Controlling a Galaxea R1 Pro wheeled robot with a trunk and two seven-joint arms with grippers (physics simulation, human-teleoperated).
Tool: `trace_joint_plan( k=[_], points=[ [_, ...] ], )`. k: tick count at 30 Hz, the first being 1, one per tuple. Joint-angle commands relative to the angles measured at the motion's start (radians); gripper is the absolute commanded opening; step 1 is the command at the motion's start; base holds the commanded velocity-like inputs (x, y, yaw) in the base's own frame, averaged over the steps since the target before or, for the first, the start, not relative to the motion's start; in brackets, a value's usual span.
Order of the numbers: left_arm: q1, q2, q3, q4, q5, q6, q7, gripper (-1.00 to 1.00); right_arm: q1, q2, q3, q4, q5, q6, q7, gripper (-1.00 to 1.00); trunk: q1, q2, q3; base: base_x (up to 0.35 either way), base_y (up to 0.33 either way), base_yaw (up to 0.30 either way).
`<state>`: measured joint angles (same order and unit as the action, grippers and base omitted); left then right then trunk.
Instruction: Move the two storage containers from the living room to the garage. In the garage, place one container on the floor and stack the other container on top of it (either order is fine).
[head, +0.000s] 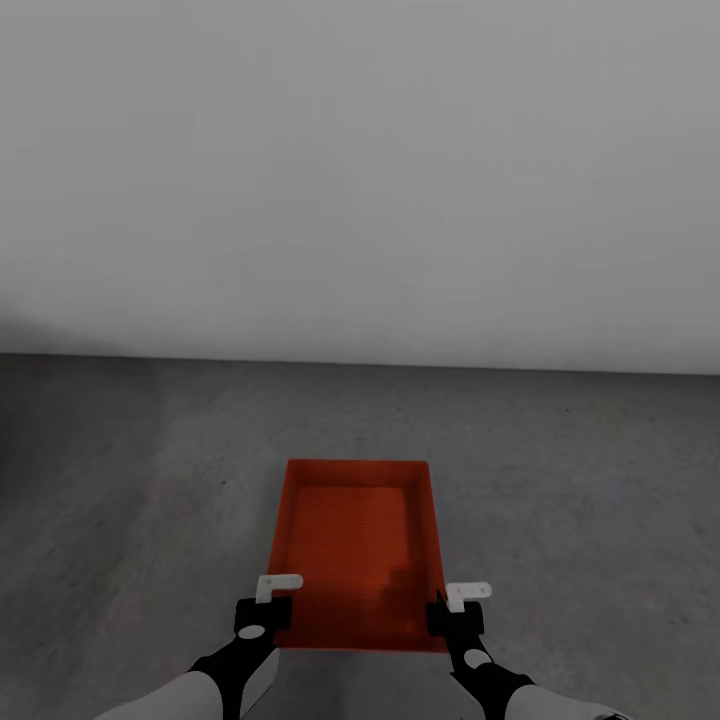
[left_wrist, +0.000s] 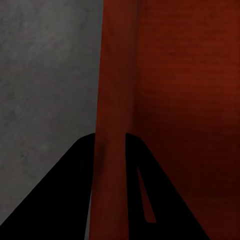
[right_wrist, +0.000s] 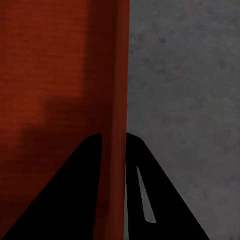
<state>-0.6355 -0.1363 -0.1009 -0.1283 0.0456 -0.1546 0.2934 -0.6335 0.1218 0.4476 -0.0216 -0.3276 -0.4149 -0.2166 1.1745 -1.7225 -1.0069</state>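
Observation:
One red-orange open-top storage container (head: 355, 540) sits low in the head view, over the dark grey concrete floor (head: 140, 480) of the garage. My left gripper (head: 272, 602) is shut on the container's left wall near its close corner, and my right gripper (head: 452, 606) is shut on the right wall opposite. In the left wrist view the thin red wall (left_wrist: 111, 90) runs between the two black fingers of the left gripper (left_wrist: 109, 146). The right wrist view shows the same for the other wall (right_wrist: 118, 75) and the right gripper (right_wrist: 114, 145). I cannot tell whether the box rests on the floor or hangs just above it.
A plain light grey wall (head: 360, 170) stands ahead, meeting the floor a little beyond the container. Bare concrete spreads to the left (left_wrist: 45, 75) and right (right_wrist: 185, 75) of the box.

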Motion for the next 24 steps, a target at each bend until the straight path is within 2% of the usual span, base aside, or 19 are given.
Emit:
trace_joint_plan(
  k=[1,24],
  points=[
    [-0.001,0.000,0.078,-0.013,0.011,-0.003,0.032,-1.00,0.000,0.002,-0.027,0.000,0.013,0.005,0.003,-1.00,0.004,-0.008,-0.004,0.000,0.000,0.000],
    [-0.001,0.000,0.078,-0.013,0.011,-0.003,0.032,-1.00,0.000,0.002,-0.027,0.000,0.013,0.006,0.003,-1.00,0.088,-0.162,-0.073,0.000,0.000,0.000]
  ],
)
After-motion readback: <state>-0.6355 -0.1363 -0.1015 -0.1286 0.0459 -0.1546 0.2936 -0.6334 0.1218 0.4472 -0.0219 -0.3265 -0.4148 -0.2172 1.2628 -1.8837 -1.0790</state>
